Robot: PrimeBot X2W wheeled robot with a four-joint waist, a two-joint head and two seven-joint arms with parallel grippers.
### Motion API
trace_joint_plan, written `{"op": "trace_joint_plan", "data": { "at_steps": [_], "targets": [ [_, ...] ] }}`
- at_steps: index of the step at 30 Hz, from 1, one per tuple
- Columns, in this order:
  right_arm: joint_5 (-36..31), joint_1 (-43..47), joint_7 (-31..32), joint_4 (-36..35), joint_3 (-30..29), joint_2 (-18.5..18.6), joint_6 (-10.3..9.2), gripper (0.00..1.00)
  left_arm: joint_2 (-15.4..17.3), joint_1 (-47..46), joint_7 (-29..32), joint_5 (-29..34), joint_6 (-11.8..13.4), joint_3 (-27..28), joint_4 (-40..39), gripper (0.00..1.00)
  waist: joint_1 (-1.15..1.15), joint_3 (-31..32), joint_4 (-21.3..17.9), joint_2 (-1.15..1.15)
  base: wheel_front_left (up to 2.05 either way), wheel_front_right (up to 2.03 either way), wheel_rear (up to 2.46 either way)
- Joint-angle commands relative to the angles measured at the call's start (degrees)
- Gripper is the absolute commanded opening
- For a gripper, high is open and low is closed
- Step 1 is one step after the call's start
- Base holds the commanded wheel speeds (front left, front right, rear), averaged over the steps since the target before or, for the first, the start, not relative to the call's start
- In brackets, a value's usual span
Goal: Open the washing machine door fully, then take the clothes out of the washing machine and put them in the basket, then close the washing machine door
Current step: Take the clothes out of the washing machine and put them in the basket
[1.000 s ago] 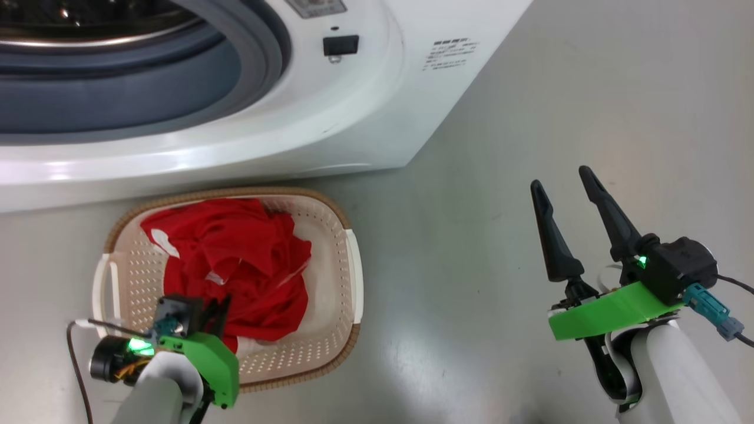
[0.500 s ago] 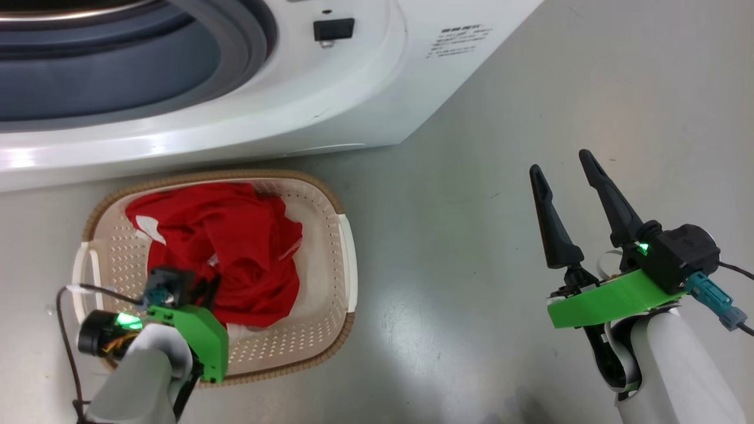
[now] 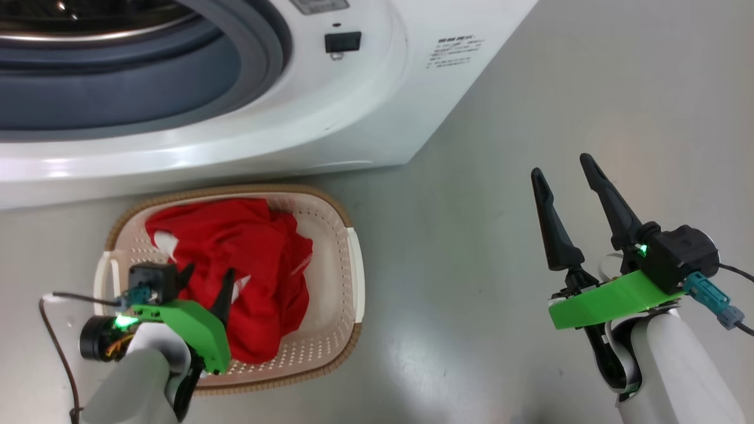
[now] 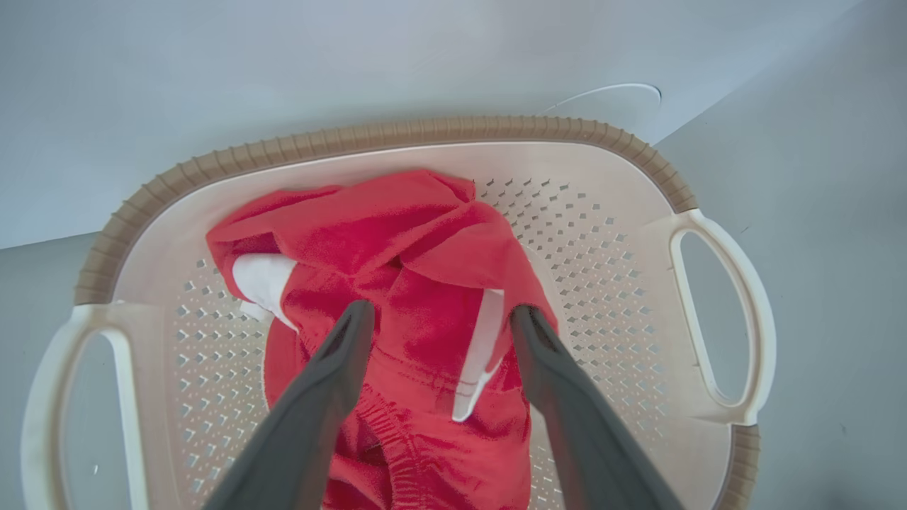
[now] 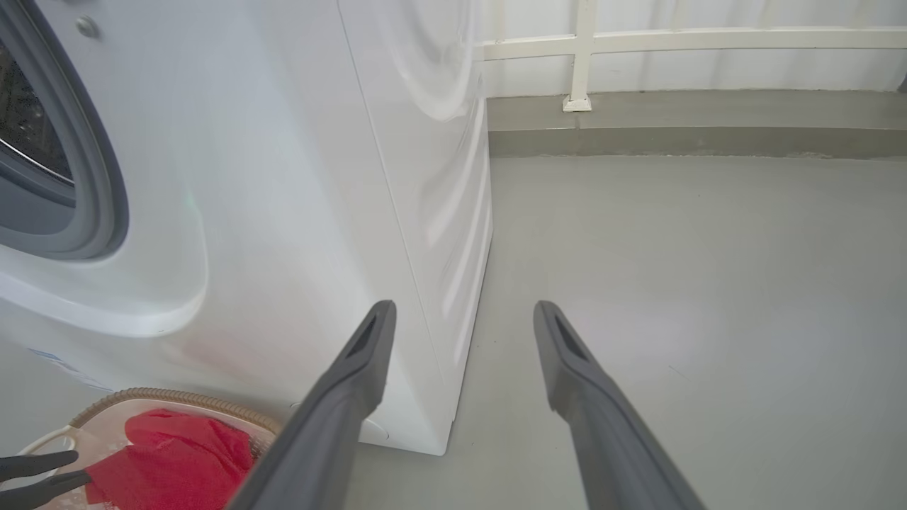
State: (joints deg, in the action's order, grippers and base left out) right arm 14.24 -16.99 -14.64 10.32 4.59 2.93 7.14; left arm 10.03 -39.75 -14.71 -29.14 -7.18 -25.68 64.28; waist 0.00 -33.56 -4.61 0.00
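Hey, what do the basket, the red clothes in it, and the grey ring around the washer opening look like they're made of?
Basket: looks like moulded plastic, matte cream, with rows of punched holes. Its brown rim is ribbed to imitate weave.
Clothes: soft fabric, matte red, creased and folded; whether knit or woven is unclear.
Gasket: probably rubber, smooth and dull grey.

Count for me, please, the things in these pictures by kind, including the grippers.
White front-loading washing machine: 1
Cream perforated plastic basket: 1
Heap of red fabric clothes: 1, garments uncountable
Dark two-fingered grippers: 2, left gripper and right gripper
Total: 5
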Motion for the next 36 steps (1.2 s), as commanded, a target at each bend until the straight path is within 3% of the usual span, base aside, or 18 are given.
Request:
{"op": "trace_joint_plan", "data": {
  "at_steps": [1, 10, 22, 36],
  "targets": [
    [-0.49, 0.77, -0.36, -0.89, 1.08, -0.05, 0.35, 1.00, 2.17, 2.49, -0.29, -0.40, -0.31, 2.09, -1.07, 1.00, 0.00, 1.80, 0.51, 0.00, 0.00, 0.00, 0.00],
    [-0.33, 3.17, -0.36, 0.50, 1.05, -0.05, 0.35, 1.00, 2.59, 8.05, -0.29, -0.31, -0.31, 9.54, -7.81, 1.00, 0.00, 7.67, 1.34, 0.00, 0.00, 0.00, 0.00],
    [-0.57, 7.27, -0.36, 1.90, 0.52, -0.05, 0.35, 1.00, 1.12, 16.59, -0.29, 7.30, -0.31, 21.03, -20.74, 1.00, 0.00, 16.21, 2.18, 0.00, 0.00, 0.00, 0.00],
    [-1.28, 12.61, -0.36, 1.79, -0.76, -0.05, 0.35, 1.00, -1.43, 24.81, -0.29, 12.75, -0.31, 26.86, -34.85, 1.00, 0.00, 22.67, 2.72, 0.00, 0.00, 0.00, 0.00]
  ]
}}
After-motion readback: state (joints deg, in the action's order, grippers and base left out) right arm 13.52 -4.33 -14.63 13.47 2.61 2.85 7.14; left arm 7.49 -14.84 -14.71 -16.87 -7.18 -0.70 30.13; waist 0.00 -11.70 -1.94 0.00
